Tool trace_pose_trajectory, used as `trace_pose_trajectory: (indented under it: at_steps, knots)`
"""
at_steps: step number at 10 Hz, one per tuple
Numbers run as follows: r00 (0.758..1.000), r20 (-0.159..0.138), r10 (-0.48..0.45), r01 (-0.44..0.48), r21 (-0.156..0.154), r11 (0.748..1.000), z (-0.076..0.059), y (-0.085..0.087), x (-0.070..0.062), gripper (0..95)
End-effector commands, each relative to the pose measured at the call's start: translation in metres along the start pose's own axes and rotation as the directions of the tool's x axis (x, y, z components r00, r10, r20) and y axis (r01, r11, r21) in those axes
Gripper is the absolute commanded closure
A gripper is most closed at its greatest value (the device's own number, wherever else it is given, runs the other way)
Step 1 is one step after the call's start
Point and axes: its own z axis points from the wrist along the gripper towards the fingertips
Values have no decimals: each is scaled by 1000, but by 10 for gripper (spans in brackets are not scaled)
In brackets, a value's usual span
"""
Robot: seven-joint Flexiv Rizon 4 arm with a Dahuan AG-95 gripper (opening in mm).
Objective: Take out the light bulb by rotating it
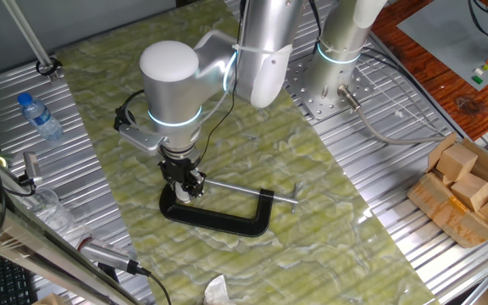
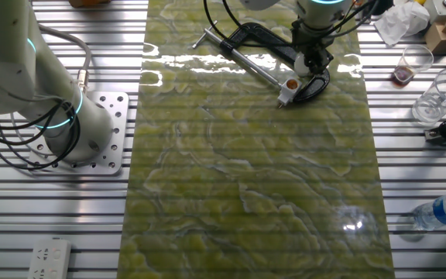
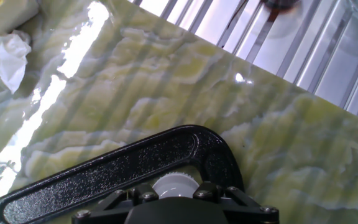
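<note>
The small frosted-white light bulb [image 3: 174, 185] sits between my gripper's two black fingers at the bottom of the hand view, against the black C-clamp [image 3: 104, 171]. My gripper [image 3: 174, 194] is shut on the bulb. In one fixed view the gripper [image 1: 185, 184] reaches straight down onto the clamp's left end [image 1: 219, 218], and the bulb is mostly hidden by the fingers. In the other fixed view the gripper [image 2: 310, 63] stands over the clamp [image 2: 258, 37], with a white socket piece with an orange dot [image 2: 288, 87] beside it.
A clear blue-capped bottle [image 1: 39, 115] stands at the left on the metal slats. A cardboard box with wooden blocks [image 1: 468, 191] stands at the right. Crumpled white tissue [image 3: 8, 55] lies near the mat's edge. A second arm's base [image 2: 68, 124] is bolted beside the green mat.
</note>
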Motion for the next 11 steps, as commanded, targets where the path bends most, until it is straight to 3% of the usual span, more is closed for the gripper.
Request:
trace_pose_trajectory:
  at_steps: [1,11]
  knots:
    - [1000,5,-8,8,-3,1000,0,-1,1,950]
    - [1000,17,-13,13,-2,1000,2,-1,2,950]
